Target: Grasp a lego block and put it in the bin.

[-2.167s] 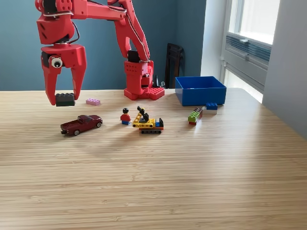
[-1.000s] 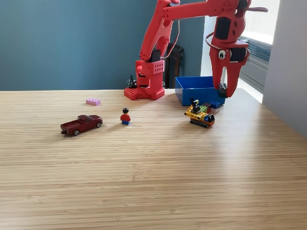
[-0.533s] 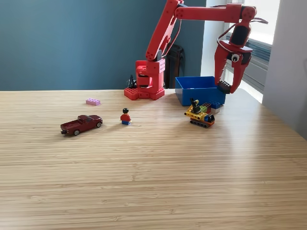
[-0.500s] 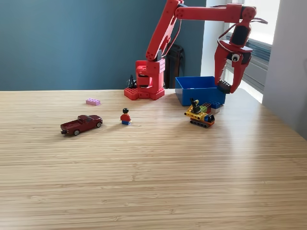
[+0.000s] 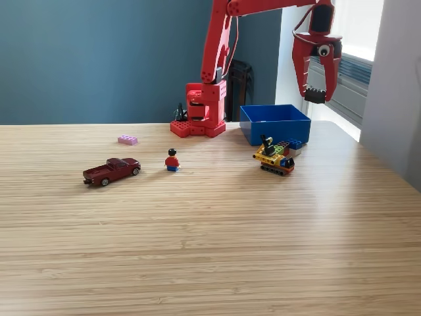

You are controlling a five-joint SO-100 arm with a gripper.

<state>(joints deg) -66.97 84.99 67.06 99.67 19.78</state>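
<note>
— Scanning the tabletop (image 5: 210, 250) from the exterior view's left, what do you have?

— You have a pink brick (image 5: 127, 139) lying loose toward the far edge, then a dark red toy truck (image 5: 111, 170) and a small figure (image 5: 172, 160) nearer the middle, none of them touched by the arm. Beyond the figure, at the far edge, stands your arm's red base (image 5: 198, 110).

— And over by the bin?

— Your bin (image 5: 274, 124) sits at the far right corner, open side up so a drop from above lands inside. A yellow toy digger (image 5: 274, 158) and some stacked bricks (image 5: 290, 146) crowd its near wall.

— Where is the block?

— Your gripper (image 5: 316, 92) hangs high above the bin's right edge, its two fingers clamped on a dark lego block (image 5: 315, 96). By my reckoning you need to bring it back over the bin's middle before letting go, or the block may fall outside.
</note>
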